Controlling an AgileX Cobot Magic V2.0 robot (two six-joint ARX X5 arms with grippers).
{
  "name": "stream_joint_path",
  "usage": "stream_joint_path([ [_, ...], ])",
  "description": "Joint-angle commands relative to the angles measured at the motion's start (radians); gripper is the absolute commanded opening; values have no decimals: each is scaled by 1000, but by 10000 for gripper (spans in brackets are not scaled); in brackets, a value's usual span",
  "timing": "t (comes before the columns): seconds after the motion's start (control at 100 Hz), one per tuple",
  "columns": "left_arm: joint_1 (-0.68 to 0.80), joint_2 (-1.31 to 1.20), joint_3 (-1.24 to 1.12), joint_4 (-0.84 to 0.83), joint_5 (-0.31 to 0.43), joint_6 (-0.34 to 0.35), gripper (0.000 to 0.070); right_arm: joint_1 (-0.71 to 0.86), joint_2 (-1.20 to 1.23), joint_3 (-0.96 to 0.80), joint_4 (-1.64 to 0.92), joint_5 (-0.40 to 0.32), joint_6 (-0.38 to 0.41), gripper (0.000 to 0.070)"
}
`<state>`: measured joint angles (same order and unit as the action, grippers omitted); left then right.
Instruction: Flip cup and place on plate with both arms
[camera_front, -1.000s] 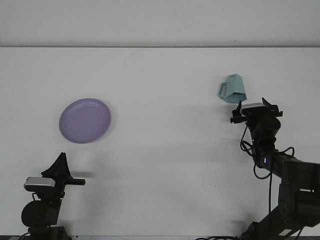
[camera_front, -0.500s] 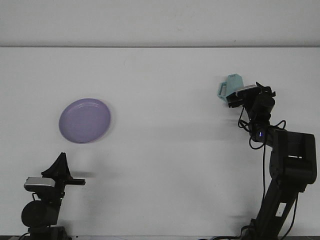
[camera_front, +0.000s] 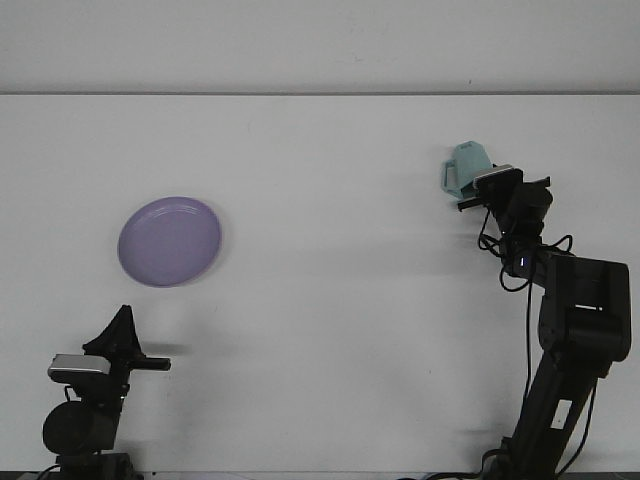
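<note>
1. Small mint-green plastic cup (camera_front: 467, 171) sits far right on the white bench (camera_front: 330, 330); right end effector (camera_front: 478, 190) reaches its near side, finger state not discernible.
2. Risk: a shallow grip lets the cup slip or topple mid-flip.
3. Left end effector (camera_front: 150, 364) parked near left, looks together; round lavender plate (camera_front: 170, 241) well apart, making the handover long.

Right gripper (camera_front: 478, 190) overlaps the lower right side of the cup (camera_front: 466, 165); that part of the cup is hidden, and finger spacing cannot be read. Left gripper (camera_front: 128, 345) is a dark silhouette; finger state unreadable. Both arm bases are cut off by the bottom edge of the front view.
</note>
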<state>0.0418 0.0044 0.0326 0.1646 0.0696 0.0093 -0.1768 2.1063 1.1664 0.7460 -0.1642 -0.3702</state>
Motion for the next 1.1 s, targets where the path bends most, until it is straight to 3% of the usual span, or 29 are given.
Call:
stream_joint_path([
  [0.0,3,-1,-18,10,-3,-2,13,-1,28,19,11,-3,4,6],
  [0.4,3,-1,-18,20,-3,-2,13,8,-120,19,-143,-1,107,6],
  [0.81,3,-1,-17,22,-3,-2,13,76,-555,19,-814,-2,431,6],
  [1.09,3,-1,-17,22,-2,-2,13,253,-811,47,-1307,-168,460,6],
])
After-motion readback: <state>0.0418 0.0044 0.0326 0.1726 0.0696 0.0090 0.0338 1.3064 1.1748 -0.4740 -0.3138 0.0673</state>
